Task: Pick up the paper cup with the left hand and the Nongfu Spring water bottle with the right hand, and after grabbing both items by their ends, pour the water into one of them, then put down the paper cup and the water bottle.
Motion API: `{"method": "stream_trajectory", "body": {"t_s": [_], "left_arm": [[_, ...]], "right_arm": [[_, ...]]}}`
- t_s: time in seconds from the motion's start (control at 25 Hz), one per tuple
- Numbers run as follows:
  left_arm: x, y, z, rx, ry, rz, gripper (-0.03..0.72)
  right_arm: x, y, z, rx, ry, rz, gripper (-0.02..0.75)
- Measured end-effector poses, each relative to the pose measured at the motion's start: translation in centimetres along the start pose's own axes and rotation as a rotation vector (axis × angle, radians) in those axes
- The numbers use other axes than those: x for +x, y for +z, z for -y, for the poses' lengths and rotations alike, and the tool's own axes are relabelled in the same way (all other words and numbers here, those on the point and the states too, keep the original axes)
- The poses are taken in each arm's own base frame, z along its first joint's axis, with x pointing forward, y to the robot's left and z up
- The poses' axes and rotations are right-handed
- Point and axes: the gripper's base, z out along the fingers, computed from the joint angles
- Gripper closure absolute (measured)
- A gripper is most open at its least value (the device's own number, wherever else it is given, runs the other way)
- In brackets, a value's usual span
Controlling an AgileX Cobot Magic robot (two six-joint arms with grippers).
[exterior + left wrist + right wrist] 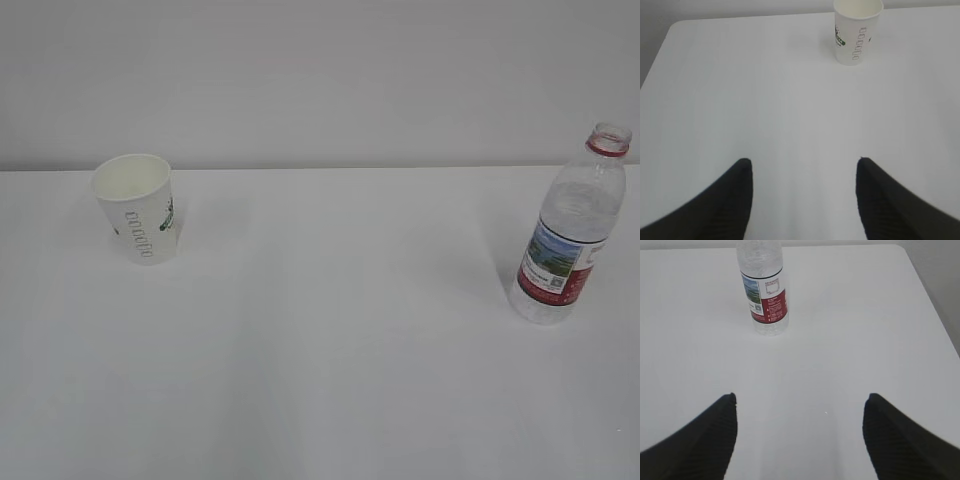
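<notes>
both black tools, left tool [802,172] and right tool [800,407], gape wide, holding nothing; small white tapered paper cup [139,207] and clear ribbed plastic water bottle [570,232] stand upright, well apart on white bench [330,340].

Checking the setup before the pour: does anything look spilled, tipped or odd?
Nothing stands out. The paper cup and the uncapped water bottle both stand upright and apart on the dry white table.

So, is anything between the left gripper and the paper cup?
No. In the left wrist view, only bare table separates the open left gripper from the paper cup.
</notes>
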Motion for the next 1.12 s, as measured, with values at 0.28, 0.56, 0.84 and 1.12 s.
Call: {"method": "stream_trajectory", "body": {"t_s": [0.28, 0.56, 0.84, 1.12], "left_arm": [[0.00, 0.00, 0.00, 0.000, 0.000, 0.000, 0.213], [0.00, 0.00, 0.07, 0.007, -0.004, 0.000, 0.226], [-0.02, 0.00, 0.12, 0.013, -0.006, 0.002, 0.228], [-0.91, -0.47, 0.28, 0.033, -0.016, 0.071, 0.234]], "right_arm": [[0.00, 0.00, 0.00, 0.000, 0.000, 0.000, 0.150], [0.00, 0.00, 0.00, 0.000, 0.000, 0.000, 0.150], [-0.01, 0.00, 0.00, 0.000, 0.000, 0.002, 0.150], [-0.33, -0.24, -0.07, -0.009, 0.004, 0.028, 0.150]]}}
